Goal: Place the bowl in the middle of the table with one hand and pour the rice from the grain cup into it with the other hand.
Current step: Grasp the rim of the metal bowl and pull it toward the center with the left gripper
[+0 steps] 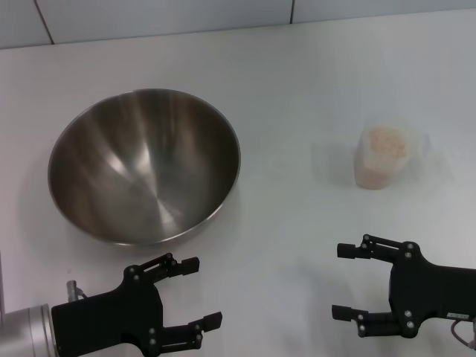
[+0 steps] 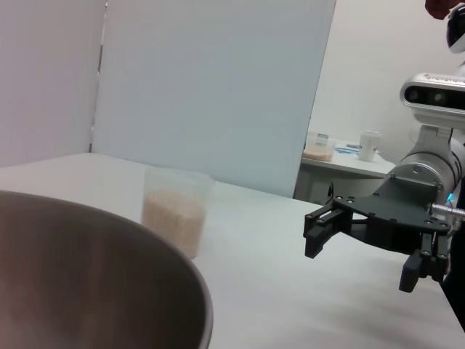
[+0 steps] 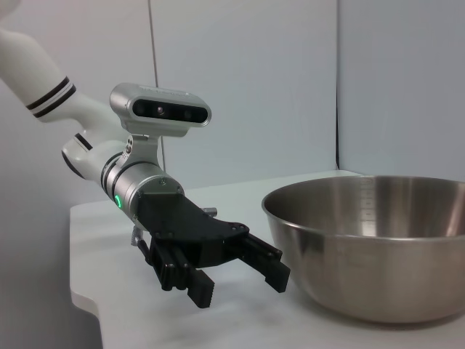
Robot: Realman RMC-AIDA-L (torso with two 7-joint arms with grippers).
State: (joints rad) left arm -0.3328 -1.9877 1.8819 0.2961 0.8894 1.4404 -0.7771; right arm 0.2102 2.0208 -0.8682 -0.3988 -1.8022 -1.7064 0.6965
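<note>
The bowl point(image 1: 144, 165) lies just ahead of the released left gripper point(image 1: 197, 291); the grain cup point(image 1: 383, 157) probably sits ahead of the equally spread right gripper point(image 1: 343, 281).

Bowl point(image 2: 94, 276) cropped by the left wrist view's edge, hiding the grain cup's point(image 2: 174, 214) base.

Shiny brushed steel bowl point(image 1: 145, 165), clear plastic grain cup point(image 1: 383, 158), smooth white table point(image 1: 297, 89)

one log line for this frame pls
bowl: table left, empty | grain cup: right, rice inside | left gripper: open, near bowl | right gripper: open, short of cup
</note>
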